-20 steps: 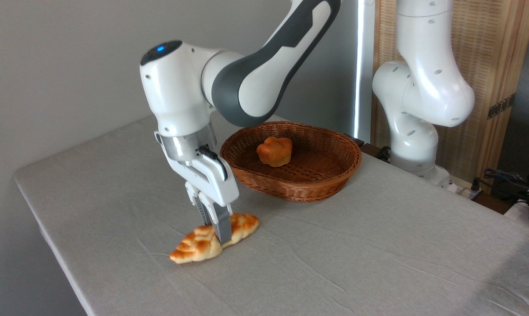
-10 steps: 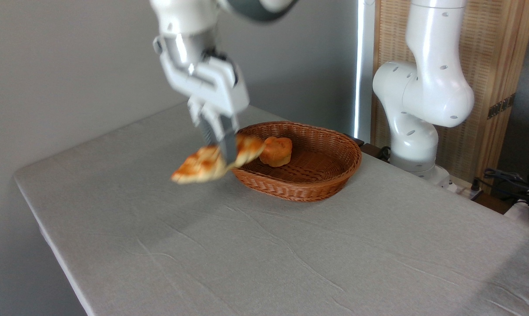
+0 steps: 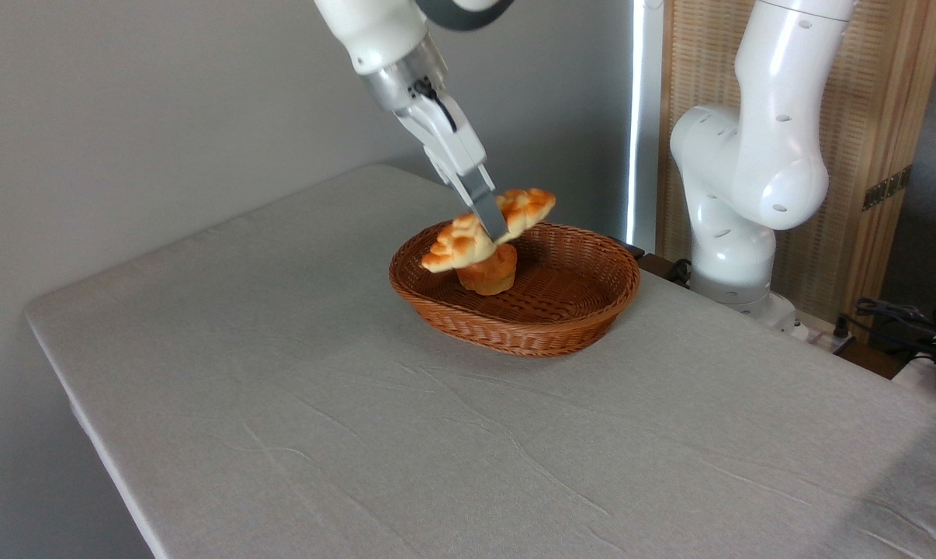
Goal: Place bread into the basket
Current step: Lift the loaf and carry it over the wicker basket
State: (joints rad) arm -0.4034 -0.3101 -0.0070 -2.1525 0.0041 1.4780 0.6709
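A white robot arm's gripper (image 3: pixel 497 227) pinches the bread (image 3: pixel 487 227) near its middle, its slim grey fingers (image 3: pixel 485 203) pressed against the braided loaf and holding it clear of the table (image 3: pixel 297 404). The gripper hangs tilted, its body slanting up and to the left toward the arm's wrist at the top of the frame. The bread, pale yellow with golden-brown patches, sticks out on both sides of the fingers: one pointed end dips down to the left, the other rises to the right, so the loaf sits at a slant in the grasp.

Directly below the gripper lies the basket (image 3: pixel 561 326), a shallow oval of reddish-brown wicker resting on the grey cloth-covered table. The loaf hovers over the left part of the basket, above the rim and not touching the weave. Just under the fingertips, inside the basket, stands a small orange-brown bun (image 3: pixel 490 276); whether the loaf touches its top cannot be told from this angle.

To the right of the gripper, beyond the basket, the arm's base (image 3: pixel 736 225) rises at the table's far edge, in front of a wooden slatted screen (image 3: pixel 871 116). Behind the gripper stands a plain grey wall (image 3: pixel 126 109).
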